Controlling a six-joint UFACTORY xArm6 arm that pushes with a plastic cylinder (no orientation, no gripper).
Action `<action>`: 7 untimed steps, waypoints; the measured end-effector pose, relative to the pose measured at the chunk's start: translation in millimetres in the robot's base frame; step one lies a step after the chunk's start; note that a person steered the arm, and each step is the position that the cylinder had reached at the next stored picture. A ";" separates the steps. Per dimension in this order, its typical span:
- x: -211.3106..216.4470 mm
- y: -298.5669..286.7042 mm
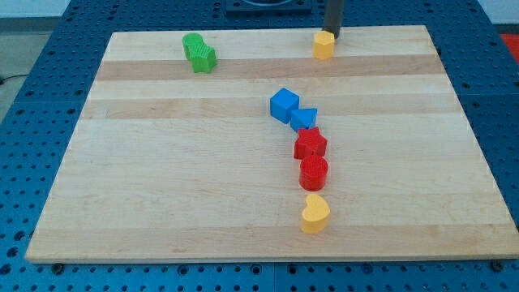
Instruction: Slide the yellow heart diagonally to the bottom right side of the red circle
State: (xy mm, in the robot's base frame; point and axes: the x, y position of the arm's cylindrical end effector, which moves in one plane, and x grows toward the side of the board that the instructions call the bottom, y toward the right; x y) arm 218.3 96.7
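- Plainly, the yellow heart [315, 212] sits near the view's bottom edge of the wooden counter [162, 203], just below the red circle [313, 172] and slightly apart from it.
- You should expect it to handle as a small, light, rigid block that slides easily and can spin if you push it off-centre; that is a judgement, not something shown.
- There is nothing to grip with: the arm has no jaws, only a rod, so contact is a push. Meet the heart on its left flank, as seen in the view, to send it rightward.
- My tip [332, 35] stands at the view's top edge, just beside a small yellow block [323, 45], well apart from the heart.
- The rod rises upright out of the view's top.
- Between tip and heart lie a blue cube [284, 105], a smaller blue block [304, 119] and a red star-like block [310, 144]; steer round them.
- A green block [198, 53] sits at the top left, out of the way.
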 end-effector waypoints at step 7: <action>320.9 -96.2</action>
State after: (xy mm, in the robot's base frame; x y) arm 539.1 0.5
